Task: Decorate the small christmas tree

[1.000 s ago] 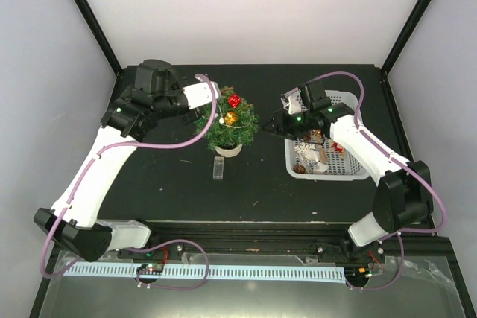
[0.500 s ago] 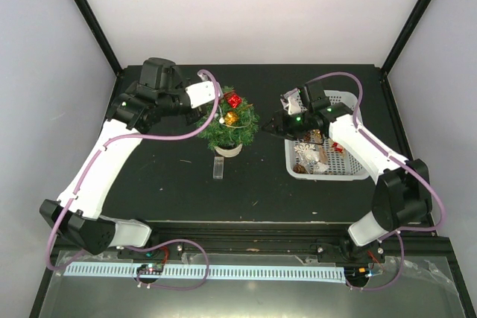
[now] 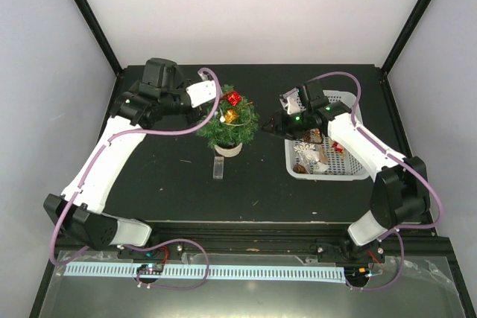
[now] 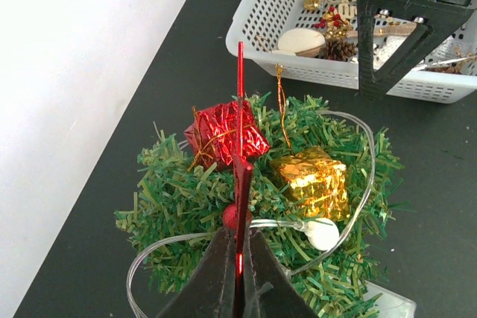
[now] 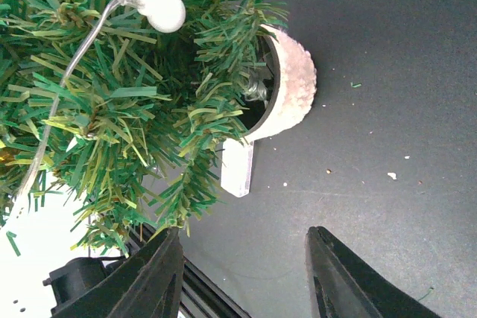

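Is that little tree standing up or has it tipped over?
Upright: the small christmas tree stands on its beige base, flat on the table.

One small christmas tree, one basket, two gift boxes, one thin red ornament

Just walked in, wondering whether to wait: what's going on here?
Two arms are decorating the small christmas tree. The left end effector is shut on a thin red ornament over the tree. The right end effector hangs open and empty beside the tree. A red gift box and a gold gift box already hang there; more ornaments wait in the white basket.
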Tool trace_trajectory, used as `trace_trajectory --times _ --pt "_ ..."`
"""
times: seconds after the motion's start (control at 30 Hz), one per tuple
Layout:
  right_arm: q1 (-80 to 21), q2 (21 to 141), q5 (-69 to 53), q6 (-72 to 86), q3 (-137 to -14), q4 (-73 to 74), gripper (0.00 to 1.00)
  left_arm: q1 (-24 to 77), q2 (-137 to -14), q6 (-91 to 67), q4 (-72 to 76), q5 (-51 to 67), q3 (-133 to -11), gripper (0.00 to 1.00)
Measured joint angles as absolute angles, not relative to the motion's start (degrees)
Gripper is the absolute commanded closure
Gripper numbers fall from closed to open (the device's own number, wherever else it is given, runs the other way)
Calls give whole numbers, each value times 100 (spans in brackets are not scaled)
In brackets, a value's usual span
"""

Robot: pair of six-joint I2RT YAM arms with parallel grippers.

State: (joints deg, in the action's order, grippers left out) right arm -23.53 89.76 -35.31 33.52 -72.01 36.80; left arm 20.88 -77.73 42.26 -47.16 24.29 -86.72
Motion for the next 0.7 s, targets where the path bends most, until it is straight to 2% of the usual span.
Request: trace_trajectory --times 0.4,0.7 --pt "-2353 8997 -3533 3352 -7225 3697 53 2025 -7889 4134 -4661 2587 -8672 97" --pt "-2353 9063 -3573 3352 -7240 3697 53 2025 -7887 4121 -4674 2526 -8619 75"
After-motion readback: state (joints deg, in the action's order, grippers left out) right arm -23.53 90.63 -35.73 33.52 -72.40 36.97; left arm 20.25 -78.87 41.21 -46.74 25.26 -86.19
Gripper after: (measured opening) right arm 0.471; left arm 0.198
